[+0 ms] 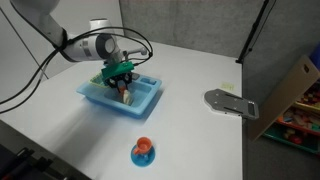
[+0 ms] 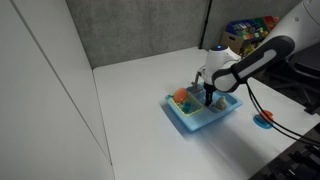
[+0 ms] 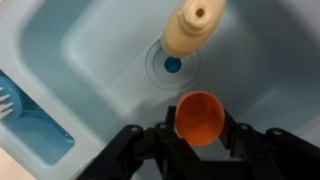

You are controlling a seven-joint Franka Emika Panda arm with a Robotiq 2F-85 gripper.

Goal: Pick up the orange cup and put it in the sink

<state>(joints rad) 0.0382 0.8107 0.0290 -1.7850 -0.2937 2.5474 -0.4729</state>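
gripper (image 3: 200, 132) pinching the orange cup (image 3: 200, 115) between both fingers, over the sink (image 3: 100, 60) basin

1. Arm (image 1: 85, 47) reaches in from a frame edge in both exterior views, with the forearm roughly level and a sharp bend down at the wrist.
2. Gripper (image 1: 122, 82) hangs near vertical, tips pointing down.
3. Wrist view: jaws are pinched onto the orange cup (image 3: 200, 117), with a black finger (image 3: 160, 137) on each side of it and the cup mouth facing the camera.
4. Black cable (image 1: 30, 85) loops off the wrist link in an exterior view.
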